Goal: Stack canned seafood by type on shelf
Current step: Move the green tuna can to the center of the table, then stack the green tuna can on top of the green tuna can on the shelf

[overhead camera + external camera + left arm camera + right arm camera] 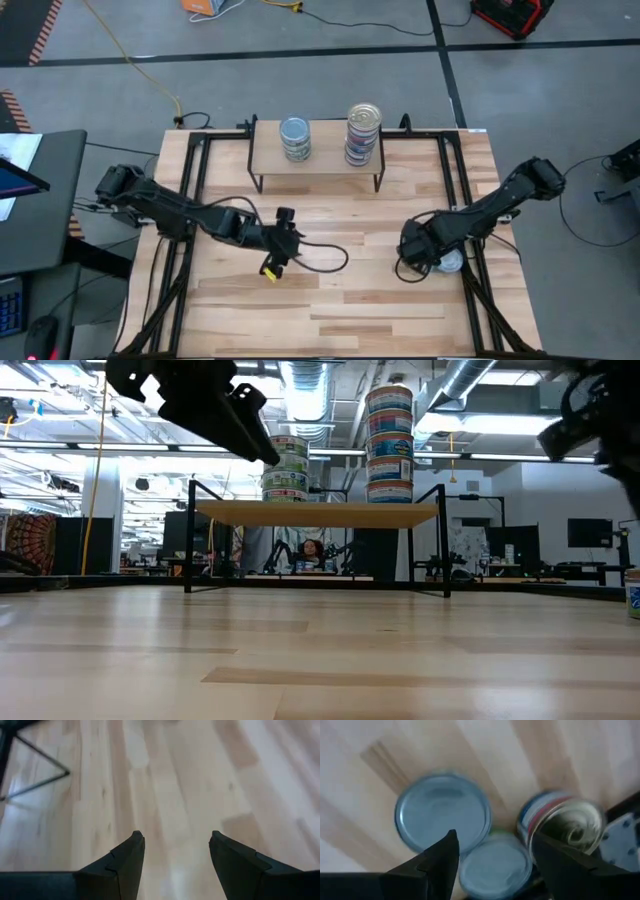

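Two upright tin stacks (295, 139) (363, 134) on shelf (318, 160). Left gripper (174, 851) open, empty. Right gripper (492, 847) open above loose tins (442, 812).

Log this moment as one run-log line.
left gripper: open, empty, over bare table | right gripper: open, above loose tins | shelf: two tin stacks

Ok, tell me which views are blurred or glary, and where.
Right wrist view: the bluish-topped round metal tins are soft and smeared, the tilted one most. Left wrist view: a bright sheen washes out the light wooden tabletop. Low view: bright ceiling lights sit behind the tin stacks. High view: even and sharp.
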Robot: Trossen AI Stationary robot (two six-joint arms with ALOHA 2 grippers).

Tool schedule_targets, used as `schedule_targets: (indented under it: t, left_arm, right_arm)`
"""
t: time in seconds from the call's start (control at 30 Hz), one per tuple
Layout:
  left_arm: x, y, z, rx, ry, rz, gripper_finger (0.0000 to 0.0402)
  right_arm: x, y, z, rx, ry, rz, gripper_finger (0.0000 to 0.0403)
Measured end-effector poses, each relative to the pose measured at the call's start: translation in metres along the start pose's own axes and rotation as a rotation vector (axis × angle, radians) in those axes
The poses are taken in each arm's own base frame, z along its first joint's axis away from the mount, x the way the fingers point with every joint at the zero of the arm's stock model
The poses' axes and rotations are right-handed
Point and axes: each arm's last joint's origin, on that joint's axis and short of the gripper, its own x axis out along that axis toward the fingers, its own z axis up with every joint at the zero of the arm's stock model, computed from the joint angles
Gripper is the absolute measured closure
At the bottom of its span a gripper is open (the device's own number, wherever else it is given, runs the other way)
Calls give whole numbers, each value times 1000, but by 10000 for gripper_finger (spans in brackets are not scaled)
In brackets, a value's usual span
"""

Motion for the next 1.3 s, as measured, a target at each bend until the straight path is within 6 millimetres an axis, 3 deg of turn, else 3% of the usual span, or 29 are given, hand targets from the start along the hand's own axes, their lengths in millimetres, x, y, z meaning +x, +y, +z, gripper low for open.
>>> schedule_targets:
  t: [0.23,0.5,0.67,0.8,0.93,1.13,1.3]
  left_arm:
    - [9,-20,-11,-80,-173,-1,190]
    - [2,-35,-11,-137,-174,77,190]
    - [-1,-38,-11,-177,-185,165,190]
    - [0,-38,-11,-236,-186,166,190]
    - [-4,-46,-11,-252,-193,136,190]
    - [-7,-64,-18,-274,-203,120,190]
    - [1,-73,-49,-342,-208,144,190]
  right_arm:
    - [17,12,4,3,137,-24,127]
    - [45,46,34,-50,86,81,127]
    - [32,69,74,-106,-109,144,127]
    - [5,84,105,-168,-292,220,127]
    - [-16,85,113,-211,-354,252,127]
    - [-16,84,121,-103,-462,310,127]
    - [2,93,134,20,-621,503,127]
